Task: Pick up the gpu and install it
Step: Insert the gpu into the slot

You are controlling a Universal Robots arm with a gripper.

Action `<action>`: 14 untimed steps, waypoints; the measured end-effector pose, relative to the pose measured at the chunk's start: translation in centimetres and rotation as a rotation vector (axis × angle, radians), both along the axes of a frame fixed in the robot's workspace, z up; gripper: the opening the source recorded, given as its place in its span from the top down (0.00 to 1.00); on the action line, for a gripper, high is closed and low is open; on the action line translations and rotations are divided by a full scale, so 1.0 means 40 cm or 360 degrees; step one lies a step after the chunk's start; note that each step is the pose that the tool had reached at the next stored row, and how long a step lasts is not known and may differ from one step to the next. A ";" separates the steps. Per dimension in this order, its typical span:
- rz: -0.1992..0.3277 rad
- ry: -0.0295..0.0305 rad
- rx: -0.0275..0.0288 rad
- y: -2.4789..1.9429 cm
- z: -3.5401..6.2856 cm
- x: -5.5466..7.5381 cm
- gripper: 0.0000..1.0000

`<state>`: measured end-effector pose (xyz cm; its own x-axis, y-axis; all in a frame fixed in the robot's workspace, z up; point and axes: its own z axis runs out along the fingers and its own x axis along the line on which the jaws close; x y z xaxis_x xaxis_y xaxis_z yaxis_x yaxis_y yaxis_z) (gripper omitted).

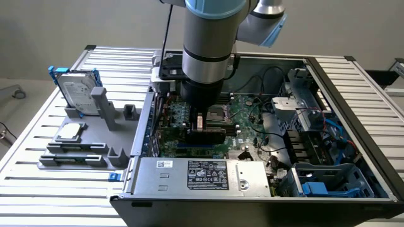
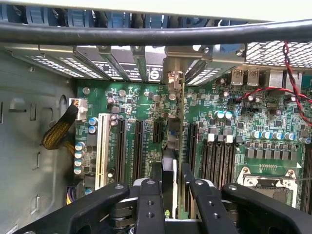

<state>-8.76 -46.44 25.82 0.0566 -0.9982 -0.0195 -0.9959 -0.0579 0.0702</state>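
Hidden: the arm blocks most of the gripper and the middle of the motherboard in the exterior view. The gpu reads there as a dark slab under the wrist, and its lower edge is not readable.
Cut off: the wrist view crops the gripper body at the frame edge. A thick black cable runs across in front of the rear wall.
Unclear: cannot tell from either view whether the card edge sits in a slot or just above it.
Arm pose: reaches straight down into the open case, wrist vertical, over the slot area.
Gripper: fingers clamped on the gpu, one on each face of the card.
gpu position: upright and edge-on, in line with the black slots, with its metal end close to the rear slot openings.
Wrist view adds: a white slot well off to one side of the card and a socket on the other side.
Exterior view adds: a drive standing in a grey holder on the tabletop, and a chip lying flat on the same holder. Both are outside the case, on the exterior view's left.
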 end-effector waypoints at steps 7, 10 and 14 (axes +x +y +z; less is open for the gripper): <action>0.0000 0.00008 0.00013 0.000 -0.002 0.000 0.74; 0.0000 0.00013 0.00016 -0.001 -0.004 0.000 0.74; 0.0000 0.00018 0.00016 0.000 -0.005 0.000 0.74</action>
<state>-8.77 -46.45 25.61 0.0567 -0.9982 -0.0206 -0.9958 -0.0581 0.0713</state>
